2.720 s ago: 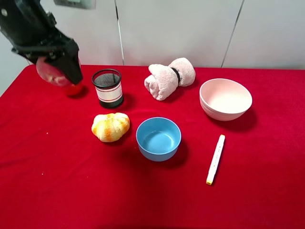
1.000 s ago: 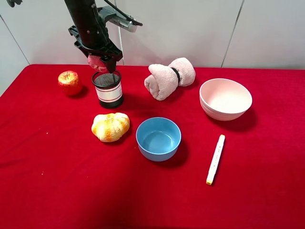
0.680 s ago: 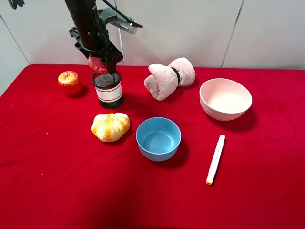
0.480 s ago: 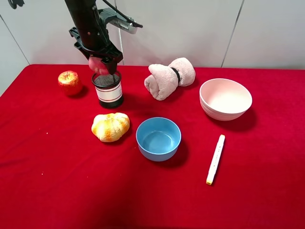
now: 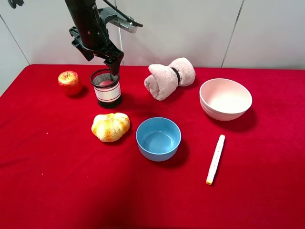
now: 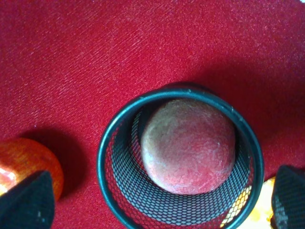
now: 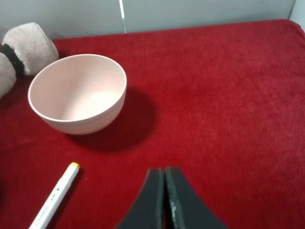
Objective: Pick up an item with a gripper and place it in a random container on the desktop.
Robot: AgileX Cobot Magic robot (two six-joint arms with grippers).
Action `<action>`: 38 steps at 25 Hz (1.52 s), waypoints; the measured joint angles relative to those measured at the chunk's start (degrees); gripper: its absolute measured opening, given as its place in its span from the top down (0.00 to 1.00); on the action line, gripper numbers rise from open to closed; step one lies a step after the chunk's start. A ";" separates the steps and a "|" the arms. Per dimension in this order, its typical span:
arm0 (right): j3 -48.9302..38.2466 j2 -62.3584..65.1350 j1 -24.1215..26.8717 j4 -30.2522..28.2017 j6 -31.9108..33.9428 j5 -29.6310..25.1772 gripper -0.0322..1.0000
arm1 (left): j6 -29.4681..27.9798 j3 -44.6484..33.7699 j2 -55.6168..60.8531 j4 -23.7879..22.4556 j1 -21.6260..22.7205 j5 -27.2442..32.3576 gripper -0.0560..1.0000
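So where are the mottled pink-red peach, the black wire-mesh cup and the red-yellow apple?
mottled pink-red peach (image 6: 188,145): left wrist view, top skin.
black wire-mesh cup (image 5: 107,93): exterior high view, white band.
red-yellow apple (image 5: 69,82): exterior high view, front face.

The left arm (image 5: 87,21) is black and jointed, with a grey block (image 5: 123,22) and seemingly a cable (image 5: 114,10)

Peach (image 6: 188,145) lies inside the mesh cup (image 5: 107,91); apple (image 5: 69,82) to its left; bread (image 5: 110,127) in front.
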State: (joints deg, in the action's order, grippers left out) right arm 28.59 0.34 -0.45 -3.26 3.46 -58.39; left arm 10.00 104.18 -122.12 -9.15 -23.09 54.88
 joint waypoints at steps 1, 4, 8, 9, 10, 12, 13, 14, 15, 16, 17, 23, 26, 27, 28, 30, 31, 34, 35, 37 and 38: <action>0.00 0.00 0.00 0.00 0.00 0.00 1.00 | 0.00 0.00 0.00 0.00 0.00 0.00 0.10; 0.00 0.00 0.00 0.00 0.00 0.00 1.00 | 0.00 0.00 0.00 0.00 0.00 0.00 0.10; 0.00 0.00 0.00 0.00 0.00 0.00 1.00 | 0.00 0.00 0.13 0.00 0.00 0.11 0.10; 0.00 0.00 0.00 0.00 0.00 0.00 1.00 | 0.00 0.00 0.24 0.00 0.00 0.23 0.10; 0.00 0.00 0.00 0.00 0.00 0.00 1.00 | 0.00 0.00 0.53 0.00 0.00 0.36 0.10; 0.00 0.00 0.00 0.00 0.00 0.00 1.00 | 0.00 0.00 1.77 0.00 0.00 1.20 0.10; 0.00 0.00 0.00 0.00 0.00 0.00 1.00 | 0.00 0.00 2.29 0.04 0.00 1.80 0.10; 0.00 0.00 0.00 0.00 0.00 0.00 1.00 | 0.00 0.15 2.84 0.03 0.00 2.39 0.10; 0.00 0.00 0.00 0.00 0.00 0.00 1.00 | 0.00 0.27 3.48 0.15 0.00 3.03 0.10; 0.00 0.00 0.00 0.00 0.00 0.00 1.00 | -0.06 0.47 4.08 0.23 0.00 3.64 0.10; 0.00 0.00 0.00 0.00 0.00 0.00 1.00 | -0.19 0.53 4.58 0.30 0.00 4.29 0.10; 0.00 0.00 0.00 0.00 0.00 0.00 1.00 | -3.11 0.53 8.29 0.30 0.00 8.29 0.10; 0.00 0.00 0.00 0.00 0.00 0.00 1.00 | -3.62 0.55 10.30 0.37 0.00 10.94 0.11; 0.00 0.00 0.00 0.00 0.00 0.00 1.00 | -3.82 0.55 10.82 0.37 0.00 11.89 0.11; 0.00 0.00 0.00 0.00 0.00 0.00 1.00 | -4.06 0.55 11.49 0.37 0.00 12.11 0.11; 0.00 0.00 0.00 0.00 0.00 0.00 1.00 | -4.36 0.55 12.81 0.37 0.00 12.11 0.11; 0.00 0.00 0.00 0.00 0.00 0.00 1.00 | -4.55 0.55 13.42 0.32 0.00 12.11 0.11; 0.00 0.00 0.00 0.00 0.00 0.00 1.00 | -5.48 0.55 15.89 0.86 0.00 12.17 0.13; 0.00 0.00 0.00 0.00 0.00 0.00 1.00 | -5.62 0.55 16.68 1.31 0.00 12.17 0.13; 0.00 0.00 0.00 0.00 0.00 0.00 1.00 | -5.76 0.55 18.67 3.09 0.00 12.20 0.14; 0.00 0.00 0.00 0.00 0.00 0.00 1.00 | -5.81 0.55 19.53 4.16 0.00 12.20 0.14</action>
State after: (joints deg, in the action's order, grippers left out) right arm 28.59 0.34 -0.45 -3.26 3.46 -58.39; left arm 4.19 104.73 -102.59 -4.99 -23.09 67.08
